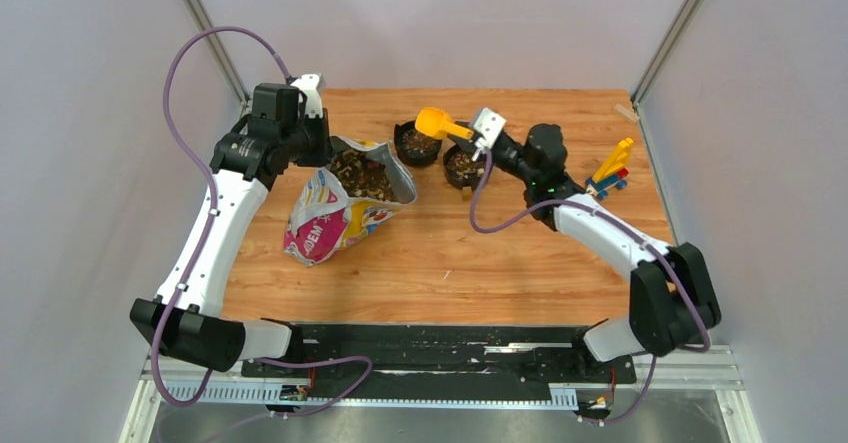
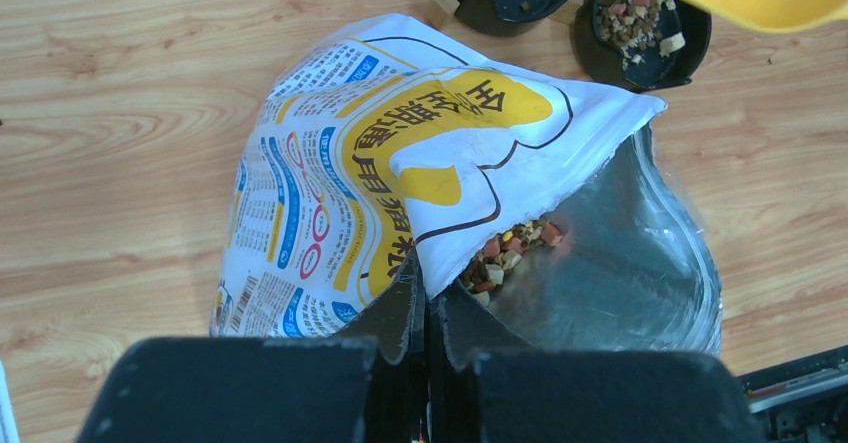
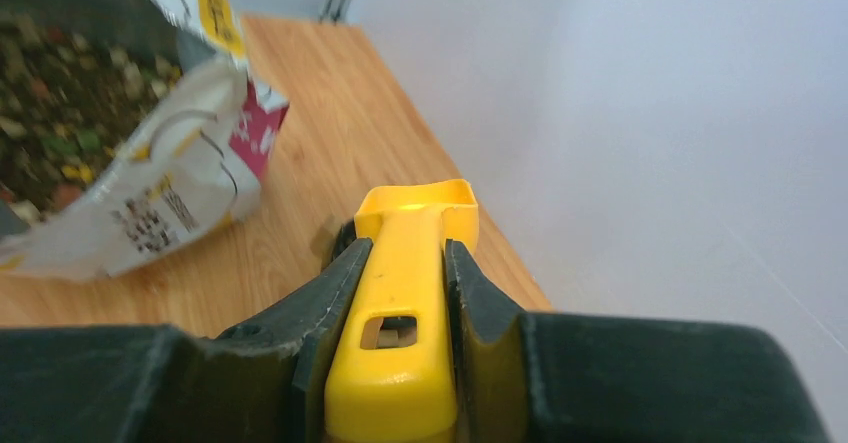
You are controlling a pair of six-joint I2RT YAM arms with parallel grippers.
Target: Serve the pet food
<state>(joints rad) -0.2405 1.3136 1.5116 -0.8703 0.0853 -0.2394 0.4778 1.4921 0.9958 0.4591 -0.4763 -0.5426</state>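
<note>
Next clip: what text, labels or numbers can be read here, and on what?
"EM", large white letters on the pink panel of the bag, top view.
Chinese characters on its yellow band, left wrist view: rotated, unsure.
Its small print and barcode: too small.
The scoop: no text.

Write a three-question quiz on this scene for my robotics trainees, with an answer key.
1. True or false: the right tool is shut on the yellow scoop.
2. How many black bowls hold pet food?
3. The left tool grips: A) the open edge of the bag; B) a bowl; C) the scoop.

Key: 1 true; 2 two; 3 A.
</note>
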